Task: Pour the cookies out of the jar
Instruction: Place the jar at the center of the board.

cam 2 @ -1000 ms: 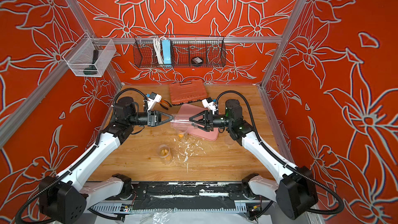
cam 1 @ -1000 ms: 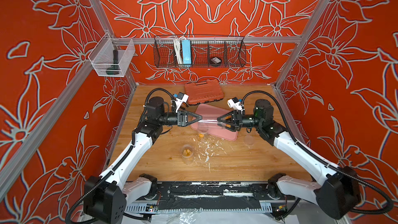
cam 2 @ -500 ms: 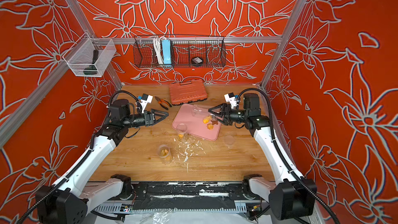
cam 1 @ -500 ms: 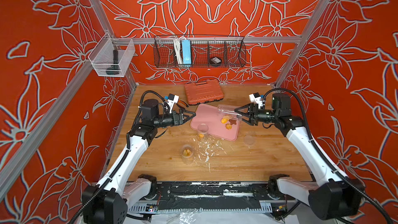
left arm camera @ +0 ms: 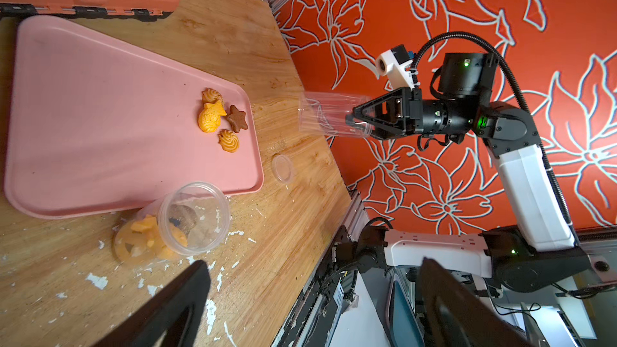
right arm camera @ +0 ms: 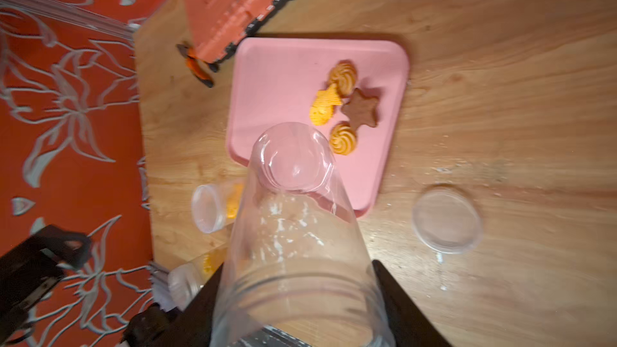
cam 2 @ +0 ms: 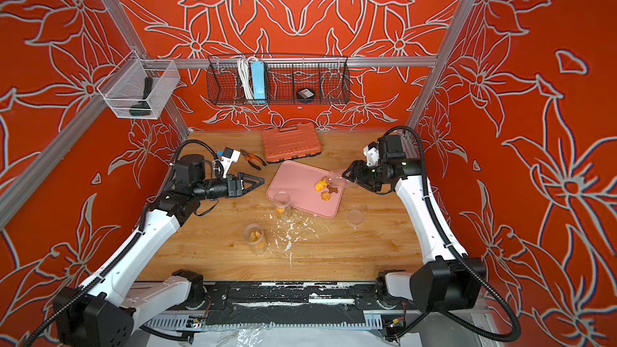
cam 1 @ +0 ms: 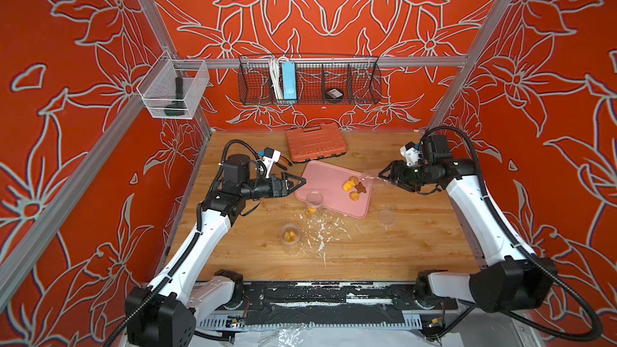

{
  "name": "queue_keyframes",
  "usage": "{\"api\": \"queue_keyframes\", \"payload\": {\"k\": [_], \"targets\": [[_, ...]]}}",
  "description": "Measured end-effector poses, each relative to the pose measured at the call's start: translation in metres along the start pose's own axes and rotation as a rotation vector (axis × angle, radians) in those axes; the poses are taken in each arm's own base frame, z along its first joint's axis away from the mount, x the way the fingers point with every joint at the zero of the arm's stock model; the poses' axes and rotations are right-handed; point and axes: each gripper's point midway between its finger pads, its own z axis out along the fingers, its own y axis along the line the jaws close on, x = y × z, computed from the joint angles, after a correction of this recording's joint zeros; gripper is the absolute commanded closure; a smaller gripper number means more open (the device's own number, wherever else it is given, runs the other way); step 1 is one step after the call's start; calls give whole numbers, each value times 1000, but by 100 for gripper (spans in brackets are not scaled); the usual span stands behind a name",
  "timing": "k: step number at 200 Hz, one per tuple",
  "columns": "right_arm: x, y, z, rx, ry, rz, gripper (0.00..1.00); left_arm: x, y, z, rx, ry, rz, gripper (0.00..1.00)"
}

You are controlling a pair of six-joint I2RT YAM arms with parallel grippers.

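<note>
My right gripper is shut on a clear, empty jar, held on its side above the table just off the right edge of the pink tray. Its far end points at the tray. Several cookies lie on the tray near that edge: an orange fish, two swirls and a brown star. The right wrist view looks down the jar between the two fingers. My left gripper stands open and empty just left of the tray.
Two more clear jars with orange biscuits stand on the table, one at the tray's front edge, one nearer the front. A loose clear lid lies right of the tray. White flecks dot the wood. An orange tool case and pliers lie behind.
A second ago both grippers met at the jar over the tray. The right arm has drawn back right with the jar, the left arm has pulled left, and cookies now lie on the tray.
</note>
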Motion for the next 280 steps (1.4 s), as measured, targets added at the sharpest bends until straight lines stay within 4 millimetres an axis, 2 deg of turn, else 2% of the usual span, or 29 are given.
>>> {"api": "queue_keyframes", "payload": {"k": [46,112,157,215,280], "targets": [[-9,-39,-1,248,19,-57,38,2,3,1,-8,9,-3,2],[-10,-91,17,509,129,-91,38,3,2,2,-7,13,-3,2],[-19,-104,26,584,155,-104,39,3,2,2,-7,13,4,2],[-18,-117,48,616,221,-97,38,3,2,2,-8,13,15,2],[-17,-122,58,620,247,-95,37,3,2,2,-8,13,16,2]]}}
